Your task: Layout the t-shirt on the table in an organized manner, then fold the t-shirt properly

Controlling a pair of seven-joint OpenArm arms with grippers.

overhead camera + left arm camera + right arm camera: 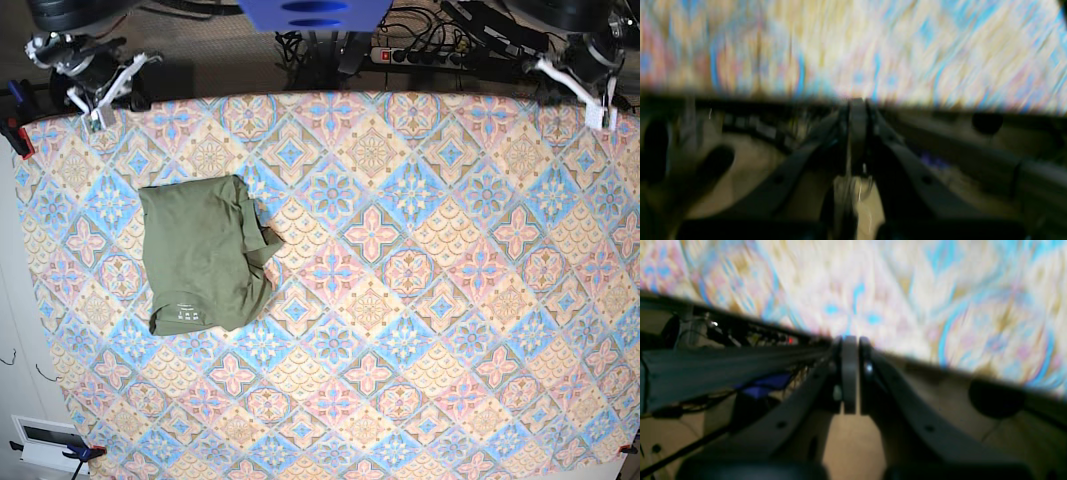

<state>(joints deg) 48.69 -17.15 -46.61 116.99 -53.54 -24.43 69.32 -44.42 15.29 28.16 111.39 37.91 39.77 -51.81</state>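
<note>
Lying folded on table (420, 300) — one t-shirt (205, 255); two grippers — left gripper (598, 112), right gripper (97, 113) — clenched, empty.

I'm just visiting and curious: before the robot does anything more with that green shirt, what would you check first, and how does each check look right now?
1. The t-shirt lies wholly on the table: ok.
2. Folded into a compact packet: ok, roughly rectangular.
3. Fold is neat: not ok, a bunched bit sticks out on its base-view right side.
4. Left gripper shut, holding nothing: ok.
5. Right gripper shut, holding nothing: ok.
6. Both arms are away from the shirt, at the far edge: ok.
</note>
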